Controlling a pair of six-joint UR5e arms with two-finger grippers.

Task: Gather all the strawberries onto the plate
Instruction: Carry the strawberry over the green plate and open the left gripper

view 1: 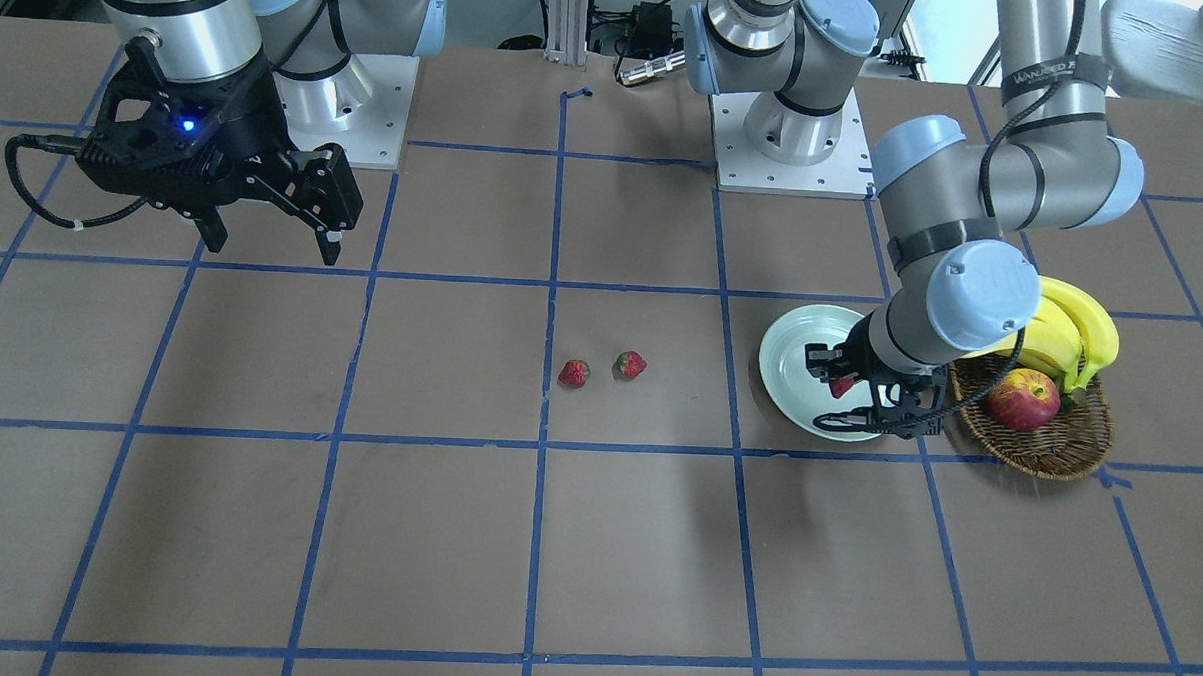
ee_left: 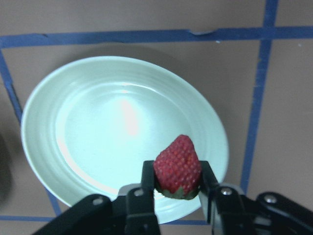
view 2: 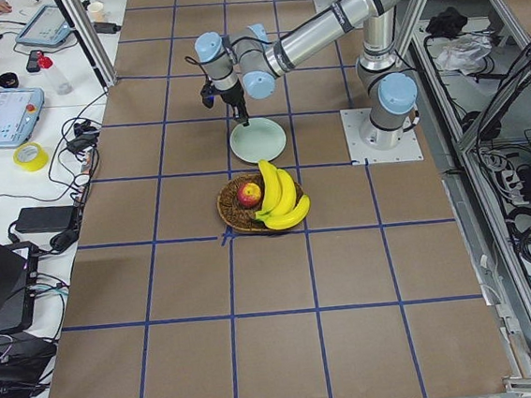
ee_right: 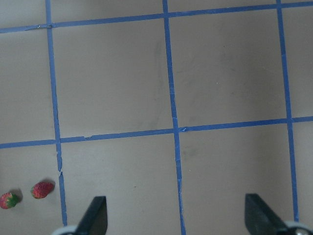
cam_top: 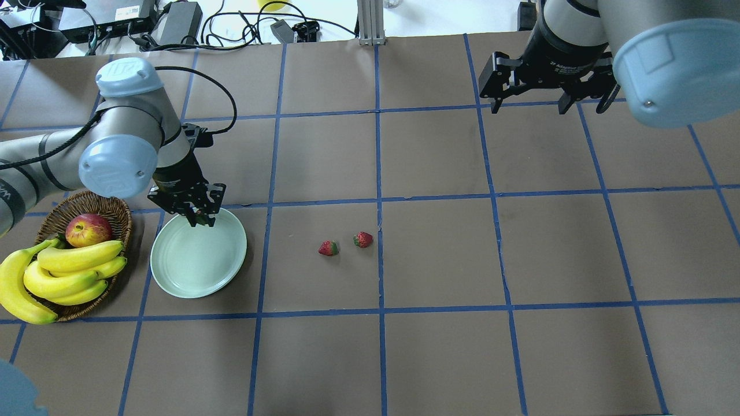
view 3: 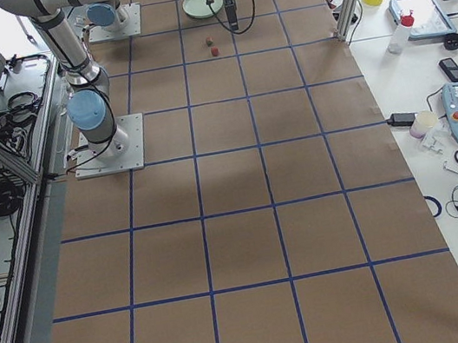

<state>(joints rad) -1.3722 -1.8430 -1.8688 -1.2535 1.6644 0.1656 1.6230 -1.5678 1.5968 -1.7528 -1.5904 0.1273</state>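
Observation:
My left gripper (cam_top: 199, 218) is shut on a red strawberry (ee_left: 177, 166) and holds it over the far rim of the pale mint-green plate (cam_top: 191, 271); it also shows in the front view (view 1: 844, 384). Two more strawberries (cam_top: 328, 248) (cam_top: 363, 239) lie side by side on the table to the right of the plate in the top view, to its left in the front view (view 1: 573, 373) (view 1: 630, 364). My right gripper (cam_top: 546, 104) is open and empty, high over the far right of the table, its fingertips (ee_right: 95, 218) showing in the right wrist view.
A brown wicker basket (cam_top: 113, 216) with a red apple (cam_top: 88, 229) and a bunch of bananas (cam_top: 58, 277) stands just left of the plate. Blue tape lines grid the brown table.

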